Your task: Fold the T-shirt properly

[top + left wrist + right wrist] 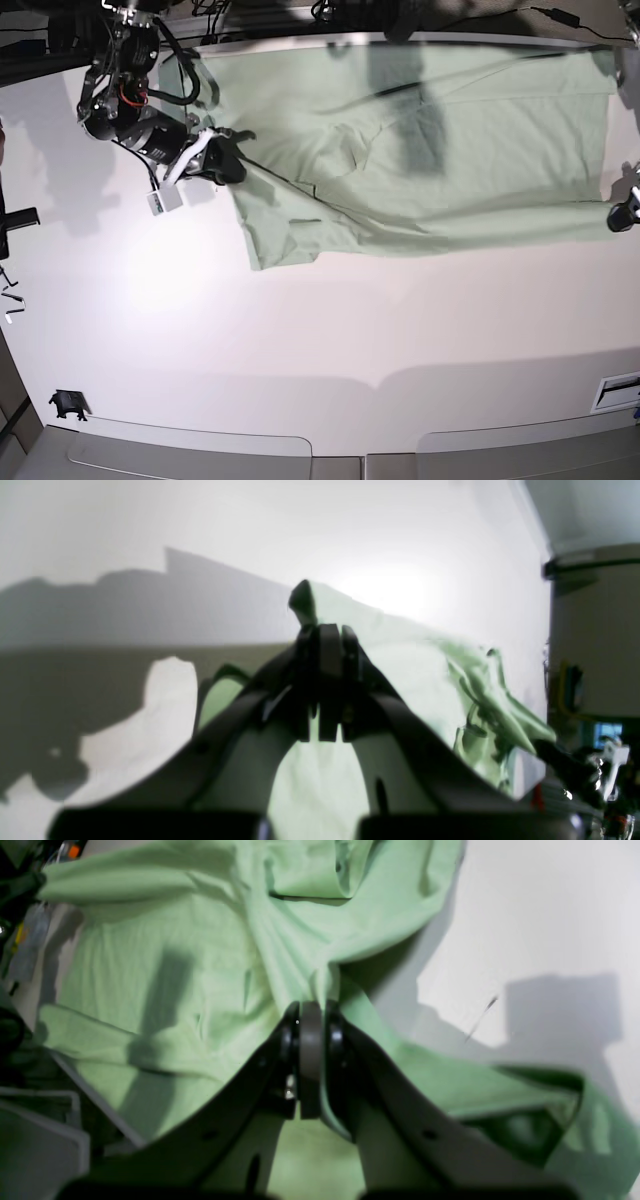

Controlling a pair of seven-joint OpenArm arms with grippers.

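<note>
The T-shirt is spread across the far part of the white worktop, stretched side to side between both arms, w/ one sleeve flopped toward the near side.

Right hand: jaws are seen closed tight in the right wrist view, w/ a pinch of thin green fabric bunched between them. Creases fan out from the pinch, so the cloth is prob. under tension there. In the base view this hand sits at the shirt's edge on that view's left.

Left hand: jaws are seen pressed together in the left wrist view, a small peak of mint fabric poking out above the tips, so an edge is judged to be held (only a sliver of this arm shows at the base view's right border, approx. beside the shirt's edge).

Why held like this: opposite ends of the near side are gripped so it can be folded over toward the far side. Wrinkles remain around the middle and the sleeve lies skewed, so the task is judged partway along. The far side is already folded in.
</note>
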